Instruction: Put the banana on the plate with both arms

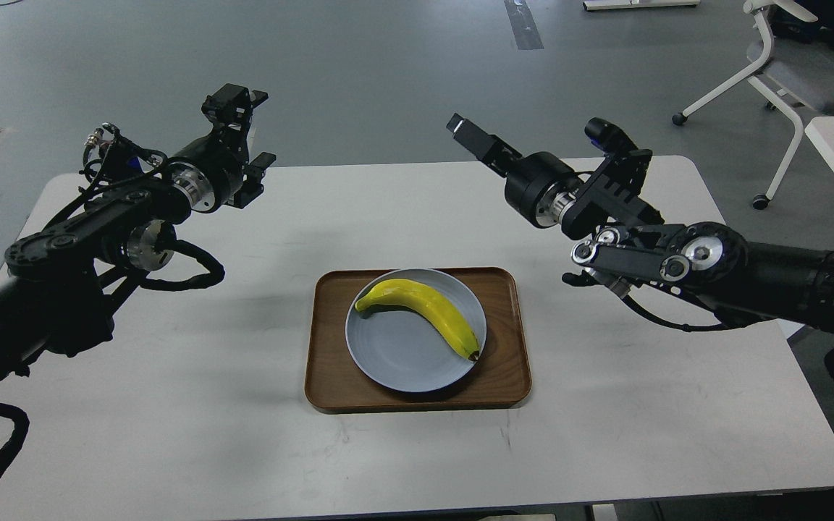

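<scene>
Banana (423, 311) is lying on the plate (395, 358), in the middle of the frame, just below center. The plate sits inside a brown wooden tray (330, 340) on the white table (171, 405). Look at how the banana lies: its long line runs from the upper left of the plate down to the lower right, with the dark tip at the lower right edge of the plate. Your left claw (254, 137) is up in the upper left of the frame, well apart from the banana, with its two fingers spread and nothing between them. Your right claw (464, 134) is in the upper middle-right of the frame, raised and also well apart. You see it almost end-on, so you cannot tell whether it is open or closed, but it holds nothing you can see. From both claws the banana lies down and toward the center. The right claw looks a little nearer to the banana, though both are far from it. To me the job looks done, since the banana rests on the plate and neither claw touches it. If you do need to reach again, come at the banana across its short side, not along its length.
</scene>
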Controlling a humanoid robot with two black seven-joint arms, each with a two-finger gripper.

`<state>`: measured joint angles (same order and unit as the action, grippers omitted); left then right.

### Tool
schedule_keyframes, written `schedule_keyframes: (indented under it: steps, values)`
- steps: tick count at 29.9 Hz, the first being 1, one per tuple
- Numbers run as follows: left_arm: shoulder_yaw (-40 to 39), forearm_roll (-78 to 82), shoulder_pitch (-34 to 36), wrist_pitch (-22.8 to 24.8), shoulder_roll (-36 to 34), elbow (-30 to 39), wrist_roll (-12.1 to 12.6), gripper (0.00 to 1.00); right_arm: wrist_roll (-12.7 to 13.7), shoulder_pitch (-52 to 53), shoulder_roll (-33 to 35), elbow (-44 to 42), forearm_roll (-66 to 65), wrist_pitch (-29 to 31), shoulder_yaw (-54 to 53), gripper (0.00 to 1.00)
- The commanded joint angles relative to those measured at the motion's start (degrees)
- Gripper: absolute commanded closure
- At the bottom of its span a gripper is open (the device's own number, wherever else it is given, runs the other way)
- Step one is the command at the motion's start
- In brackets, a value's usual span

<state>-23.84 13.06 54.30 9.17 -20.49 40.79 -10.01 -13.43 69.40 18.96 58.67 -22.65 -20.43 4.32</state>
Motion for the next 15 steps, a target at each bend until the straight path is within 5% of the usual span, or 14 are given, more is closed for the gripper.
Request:
schedule_keyframes:
  steps: [1,6,9,15]
  values:
    - [-1.2,-3.39,0.01,2.86,-0.34,0.52,0.16,0.02,0.08,-0.67,2.66,-3.46,12.78,12.23,-11.6,0.0]
    - [-1.38,-4.78,-0.42,7.52,-0.69,0.6,0.07,0.02,0.42,-1.81,2.14,-13.47,19.66,29.18,-20.21,0.0]
    - [-2.08,-7.94,-0.69,8.31,-1.04,0.69,0.16,0.02,1.39,-2.69,1.7,-14.72,19.75,33.78,-21.54,0.0]
    - [-2.7,-11.12,-3.15,10.87,-3.33,1.66,0.95,0.02,6.14,-3.57,-1.56,-16.66,19.75,31.24,-22.43,0.0]
